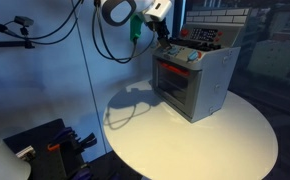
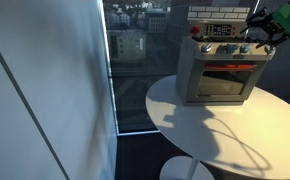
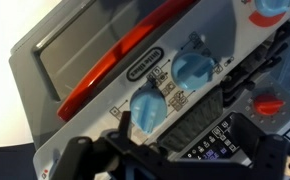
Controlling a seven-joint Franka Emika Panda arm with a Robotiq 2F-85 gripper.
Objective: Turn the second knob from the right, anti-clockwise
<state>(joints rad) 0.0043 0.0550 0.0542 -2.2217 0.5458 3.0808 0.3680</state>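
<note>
Gripper (image 1: 157,36) poised at the toy oven's (image 1: 193,80) control panel!
In both exterior views the oven sits by the far edge of the round worktop (image 1: 215,140), with the gripper at its top. In the wrist view, blue knobs (image 3: 192,70) loom close; which is second from right is unclear, and the gripper is wide open. The knob looks like light, stiff, probably slick plastic, so pinch across its sides.

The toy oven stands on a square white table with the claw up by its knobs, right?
Not quite: the table is round, not square, as both exterior views show. The toy oven does stand on it, with the claw up by its knobs.
</note>
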